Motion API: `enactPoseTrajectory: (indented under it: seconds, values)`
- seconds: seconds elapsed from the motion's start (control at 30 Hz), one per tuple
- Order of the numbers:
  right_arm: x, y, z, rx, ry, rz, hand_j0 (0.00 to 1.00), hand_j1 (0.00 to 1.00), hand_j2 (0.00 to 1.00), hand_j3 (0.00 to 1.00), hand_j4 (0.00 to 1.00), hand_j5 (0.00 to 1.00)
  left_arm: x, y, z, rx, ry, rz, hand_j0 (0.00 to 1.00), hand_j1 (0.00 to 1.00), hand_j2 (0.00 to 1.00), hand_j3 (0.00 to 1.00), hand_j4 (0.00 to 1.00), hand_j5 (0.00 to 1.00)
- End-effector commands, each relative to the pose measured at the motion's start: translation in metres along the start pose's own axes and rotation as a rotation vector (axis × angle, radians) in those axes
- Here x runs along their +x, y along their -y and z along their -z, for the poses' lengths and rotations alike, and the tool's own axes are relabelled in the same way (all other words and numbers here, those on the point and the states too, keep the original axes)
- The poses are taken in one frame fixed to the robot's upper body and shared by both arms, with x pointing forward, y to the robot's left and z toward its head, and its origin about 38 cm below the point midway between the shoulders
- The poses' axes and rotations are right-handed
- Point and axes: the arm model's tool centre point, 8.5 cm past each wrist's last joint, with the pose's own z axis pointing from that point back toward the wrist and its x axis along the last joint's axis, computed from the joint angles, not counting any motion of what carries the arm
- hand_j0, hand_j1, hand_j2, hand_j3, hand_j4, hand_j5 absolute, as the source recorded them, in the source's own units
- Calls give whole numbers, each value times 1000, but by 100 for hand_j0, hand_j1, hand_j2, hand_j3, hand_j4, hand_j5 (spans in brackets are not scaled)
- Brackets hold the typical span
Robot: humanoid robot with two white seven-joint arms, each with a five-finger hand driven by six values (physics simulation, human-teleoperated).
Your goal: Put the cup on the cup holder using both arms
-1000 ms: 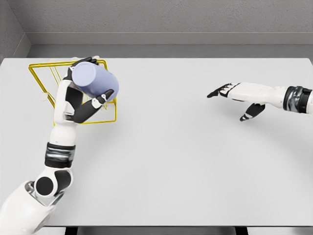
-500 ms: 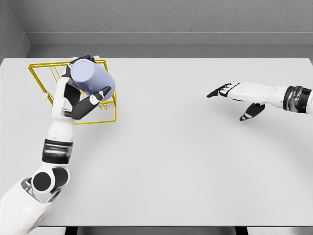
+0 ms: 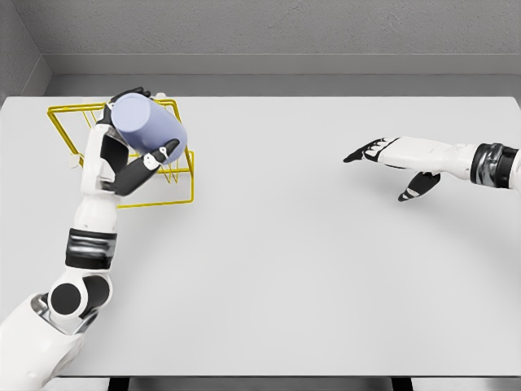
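A pale lavender cup (image 3: 149,129) is tilted on its side in my left hand (image 3: 134,134), whose fingers wrap around it. The cup hangs over the yellow wire cup holder (image 3: 72,120) at the table's far left, covering the holder's middle; I cannot tell whether the two touch. My right hand (image 3: 391,163) hovers over the right side of the table with its fingers spread and nothing in it, far from the cup.
The white table (image 3: 293,269) stretches from the holder to the right arm. A grey wall (image 3: 269,32) runs behind the table's far edge.
My left hand has carried the cup a little to the left and further back, more squarely over the wire holder. The right arm has stayed still.
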Motion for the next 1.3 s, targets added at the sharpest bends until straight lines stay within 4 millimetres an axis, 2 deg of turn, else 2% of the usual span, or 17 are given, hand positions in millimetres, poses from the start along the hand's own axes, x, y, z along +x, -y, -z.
enactPoseTrajectory:
  seconds: [0.0, 1.27]
  values:
    - [0, 0, 0, -3, -1, 5, 100, 100, 100, 100, 100, 100, 0, 1, 0, -1, 4, 1, 62, 62, 62, 62, 62, 62]
    - [3, 0, 5, -8, 14, 9, 100, 100, 100, 100, 100, 100, 0, -5, -8, -2, 13, -19, 62, 62, 62, 62, 62, 62]
